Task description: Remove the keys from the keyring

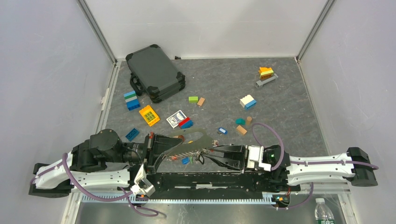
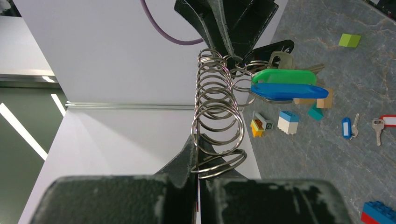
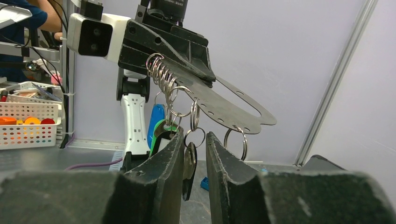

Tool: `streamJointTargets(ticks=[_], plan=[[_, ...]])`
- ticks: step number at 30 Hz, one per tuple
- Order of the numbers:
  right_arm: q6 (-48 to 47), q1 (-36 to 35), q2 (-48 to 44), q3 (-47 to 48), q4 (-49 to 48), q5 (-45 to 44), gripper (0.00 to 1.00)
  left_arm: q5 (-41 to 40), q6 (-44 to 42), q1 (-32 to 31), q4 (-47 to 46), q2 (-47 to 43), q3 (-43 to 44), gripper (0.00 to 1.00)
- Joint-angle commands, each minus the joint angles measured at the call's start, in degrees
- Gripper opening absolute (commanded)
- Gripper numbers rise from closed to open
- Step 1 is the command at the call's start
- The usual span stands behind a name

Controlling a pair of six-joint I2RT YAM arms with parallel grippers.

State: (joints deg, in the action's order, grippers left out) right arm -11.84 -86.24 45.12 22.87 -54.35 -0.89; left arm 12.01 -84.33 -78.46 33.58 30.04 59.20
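Note:
The keyring (image 1: 198,139) is a flat grey metal plate with holes, hung with many wire rings (image 2: 217,102). My left gripper (image 2: 201,158) is shut on one end of it and holds it above the table. Keys with green (image 2: 282,76), blue (image 2: 289,91) and black (image 2: 271,49) tags hang from the rings. My right gripper (image 3: 194,137) is open, its jaws either side of one hanging silver key (image 3: 189,161) with a black tag. That key lies against the left finger (image 3: 170,158), with a gap to the right one. Two loose keys, blue-tagged (image 2: 346,127) and red-tagged (image 2: 386,122), lie on the table.
A black case (image 1: 156,72) stands at the back left. A card box (image 1: 176,118), a yellow block (image 1: 149,115) and several other coloured blocks are scattered over the grey mat (image 1: 289,116). A water bottle (image 1: 322,210) stands beyond the near right edge.

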Motion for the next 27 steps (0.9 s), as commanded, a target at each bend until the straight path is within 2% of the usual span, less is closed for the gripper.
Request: streamJointTargets(ticks=[1, 8, 27], plan=[[1.5, -0.5, -1.3, 1.6, -2.5, 0.8, 0.29, -1.4, -0.9, 0.1, -2.8, -0.4, 1.6, 0.02], [1.5, -0.8, -1.4, 2.1, -2.6, 0.7, 0.31, -2.2, -0.9, 0.1, -2.8, 0.0, 1.4, 0.02], [2.5, -1.0, -1.0, 1.7, -5.9, -4.5, 0.30, -2.2, -0.8, 0.1, -2.8, 0.6, 1.3, 0.02]])
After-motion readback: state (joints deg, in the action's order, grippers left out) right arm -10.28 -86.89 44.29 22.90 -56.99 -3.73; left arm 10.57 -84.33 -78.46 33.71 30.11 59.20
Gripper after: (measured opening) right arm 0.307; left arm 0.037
